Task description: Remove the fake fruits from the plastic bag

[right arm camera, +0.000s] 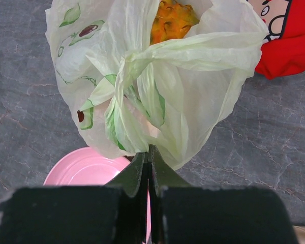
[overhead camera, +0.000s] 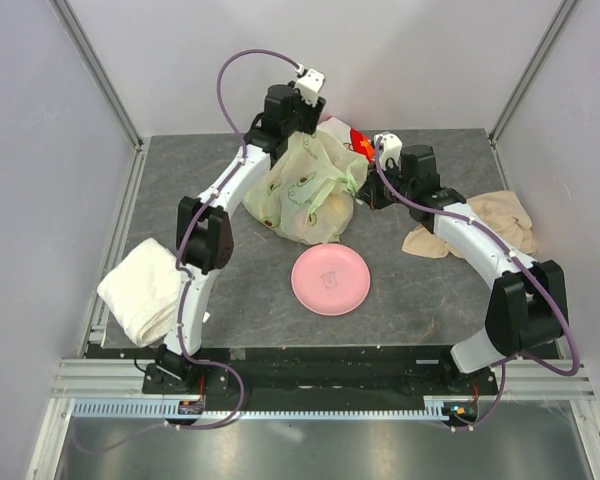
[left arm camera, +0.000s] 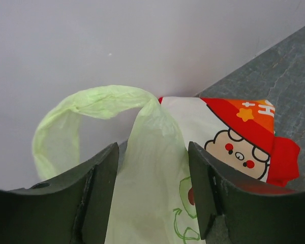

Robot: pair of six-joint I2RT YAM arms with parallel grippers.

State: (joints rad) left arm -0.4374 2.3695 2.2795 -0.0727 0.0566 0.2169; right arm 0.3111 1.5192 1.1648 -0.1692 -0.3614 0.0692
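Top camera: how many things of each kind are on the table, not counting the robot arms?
plastic bag: 1
cartoon pouch: 1
pink plate: 1
cloths: 2 (white towel, beige cloth)
Total: 5
The fruits inside the bag are mostly hidden, so they are not counted.

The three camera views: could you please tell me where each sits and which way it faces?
Top external: above and behind the arms, looking down at the table; both arms show.
Left wrist: on the left arm, facing the back wall over the plastic bag's handle; left gripper open around it.
Right wrist: raised, looking down at the bag; right gripper shut on its film.
Shared: both wrist views show the cartoon pouch; top and right wrist, the pink plate.
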